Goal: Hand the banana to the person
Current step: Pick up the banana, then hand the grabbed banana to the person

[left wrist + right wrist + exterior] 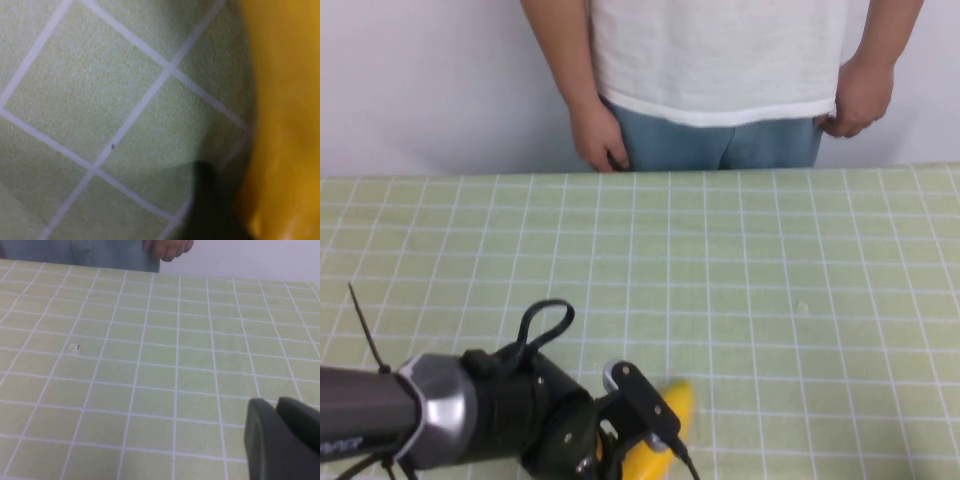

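Now: left end effector (638, 440) low at near desk (800, 300) edge, over banana (665, 430); fingers' state can't tell. Right end effector (280, 440) above bare desk, state unclear. Person (720, 60) stands at far side, hands down.

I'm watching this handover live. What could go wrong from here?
1. The left gripper is at the banana near the table's front edge, but its hold isn't visible; a poor grip might drop the fruit.
2. The person stands across the table with hands down, so the handover could find no waiting hand.
The right gripper sits well above the table, away from the banana.
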### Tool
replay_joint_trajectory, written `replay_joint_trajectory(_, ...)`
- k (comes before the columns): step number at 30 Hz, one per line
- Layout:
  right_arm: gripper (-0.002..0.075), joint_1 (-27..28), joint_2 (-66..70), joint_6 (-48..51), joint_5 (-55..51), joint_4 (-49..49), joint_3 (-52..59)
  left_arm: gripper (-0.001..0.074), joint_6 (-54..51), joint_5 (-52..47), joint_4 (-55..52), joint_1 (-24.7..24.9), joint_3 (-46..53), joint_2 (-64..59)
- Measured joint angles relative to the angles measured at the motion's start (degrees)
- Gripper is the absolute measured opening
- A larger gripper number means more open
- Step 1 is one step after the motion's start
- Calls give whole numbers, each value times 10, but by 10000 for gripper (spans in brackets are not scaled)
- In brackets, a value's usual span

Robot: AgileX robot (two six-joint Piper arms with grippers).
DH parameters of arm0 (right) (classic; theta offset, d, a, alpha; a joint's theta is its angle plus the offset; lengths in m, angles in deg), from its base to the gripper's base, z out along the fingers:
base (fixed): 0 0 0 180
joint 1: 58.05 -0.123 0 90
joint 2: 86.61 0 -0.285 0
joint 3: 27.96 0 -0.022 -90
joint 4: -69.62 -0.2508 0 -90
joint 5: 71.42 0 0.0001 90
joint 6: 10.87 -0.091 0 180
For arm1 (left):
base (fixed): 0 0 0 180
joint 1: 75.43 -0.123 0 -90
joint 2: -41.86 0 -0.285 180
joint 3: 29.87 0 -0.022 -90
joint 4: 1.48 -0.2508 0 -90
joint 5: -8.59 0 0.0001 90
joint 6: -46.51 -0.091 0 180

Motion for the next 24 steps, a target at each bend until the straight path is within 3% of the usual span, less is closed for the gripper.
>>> replay_joint_trajectory(3,-7,0,0,0,0,0,0,274,-11,-5,-8,0,0,1)
replay_joint_trajectory(11,-8,0,0,0,0,0,0,284,-12,-42,-25,0,1,100)
replay_joint_trajectory(17,-8,0,0,0,0,0,0,284,106,-45,-167,0,-8,222)
replay_joint_trajectory(24,-8,0,0,0,0,0,0,284,146,-157,-297,0,-144,268)
